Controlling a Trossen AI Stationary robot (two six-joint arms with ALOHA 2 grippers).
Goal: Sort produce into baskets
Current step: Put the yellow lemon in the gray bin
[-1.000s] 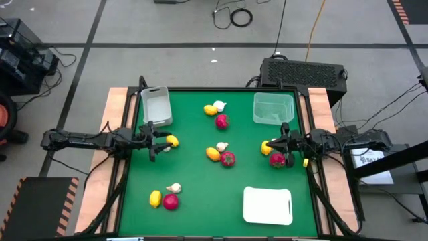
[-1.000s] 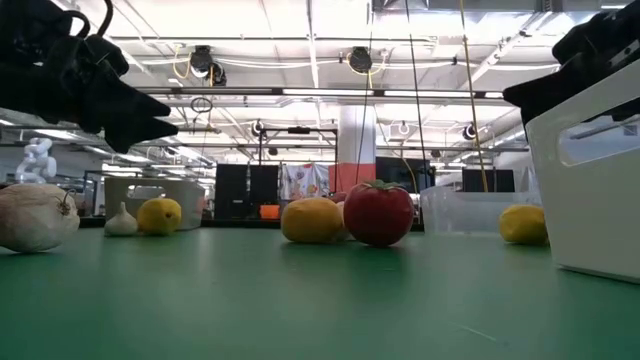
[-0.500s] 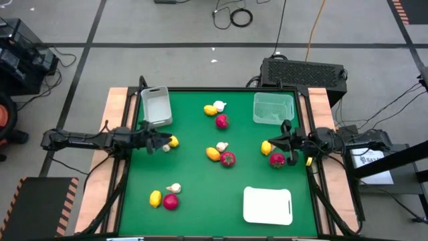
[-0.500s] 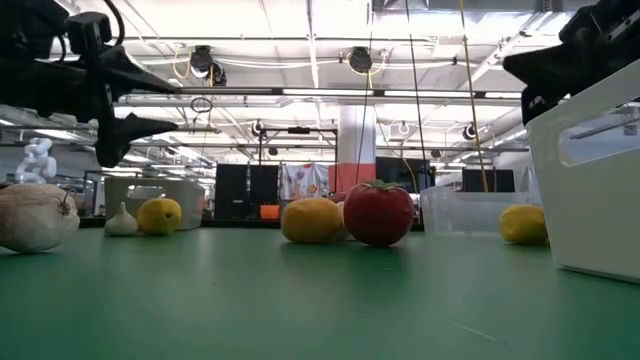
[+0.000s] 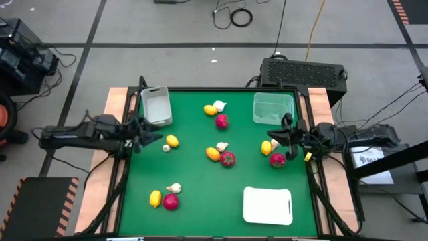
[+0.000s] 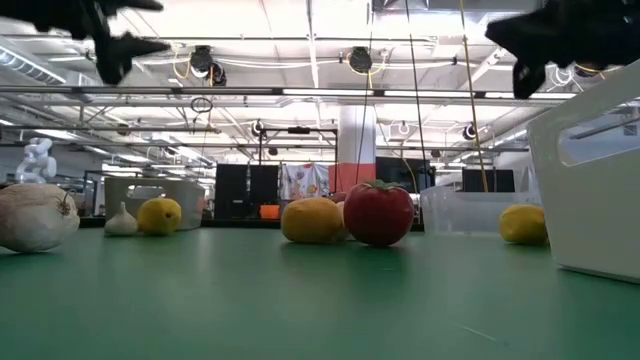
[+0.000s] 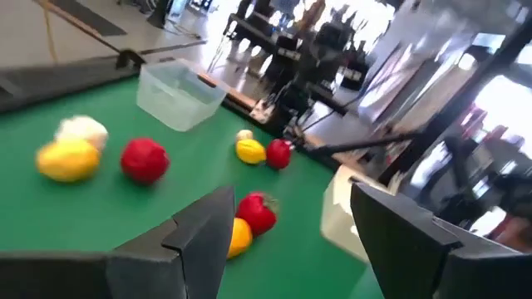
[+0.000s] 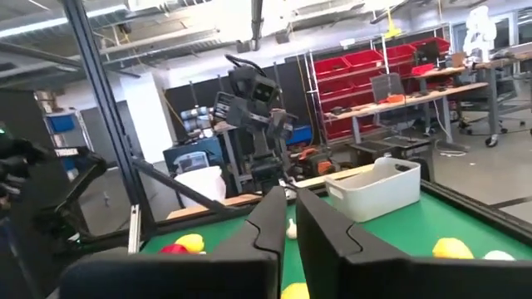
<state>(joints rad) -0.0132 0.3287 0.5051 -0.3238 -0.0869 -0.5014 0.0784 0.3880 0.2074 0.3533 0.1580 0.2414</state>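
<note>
- Rising with jaws spread and empty, the left gripper (image 5: 148, 137) has the lemon (image 5: 172, 141) at its 3 o'clock.
- Rising at the desk's (image 5: 194, 171) right edge, the right gripper (image 5: 286, 137) is showing jaws nearly clenched, holding nothing.

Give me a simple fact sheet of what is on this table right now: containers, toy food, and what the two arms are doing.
surface: green table
containers: whitish bin; clear bin; tall white bin; all three hold nothing
produce: lemons, red fruits and garlic bulbs in five loose clusters on the table
left gripper: open, empty, at the table's left edge near a lemon
right gripper: nearly shut, empty, by a red fruit
</note>
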